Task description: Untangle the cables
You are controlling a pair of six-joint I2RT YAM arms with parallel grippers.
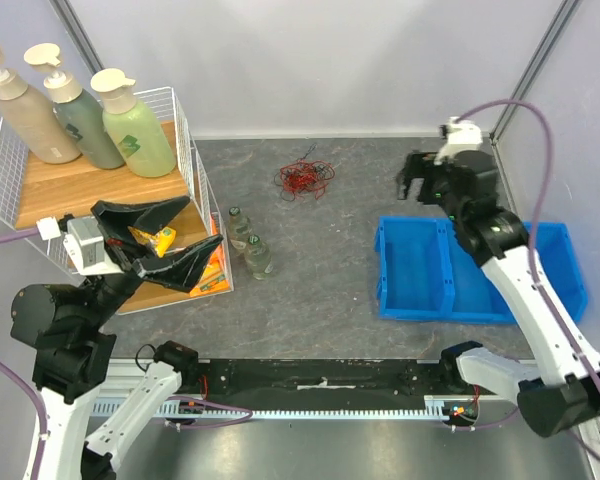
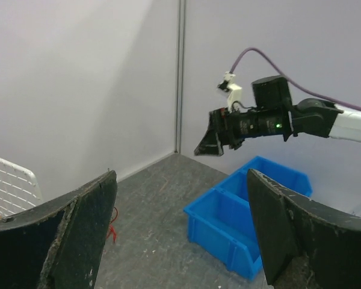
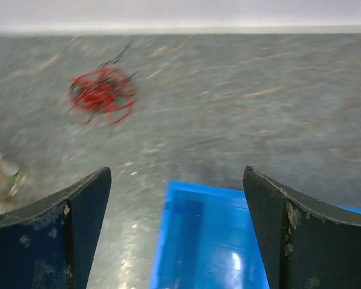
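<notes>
The cables [image 1: 304, 179] are a small tangle of red and black wires lying on the grey table at the back middle. They show blurred in the right wrist view [image 3: 101, 96] and as a red sliver beside the left finger in the left wrist view [image 2: 112, 227]. My left gripper [image 1: 165, 243] is open and empty, raised at the left in front of the wire shelf, far from the tangle. My right gripper [image 1: 416, 184] is open and empty, raised above the far edge of the blue bin, to the right of the tangle.
A blue two-compartment bin [image 1: 477, 270] sits at the right. A white wire shelf [image 1: 90, 190] with three pump bottles [image 1: 80, 118] stands at the left, with two small bottles [image 1: 248, 242] beside it. Grey walls close the back and sides.
</notes>
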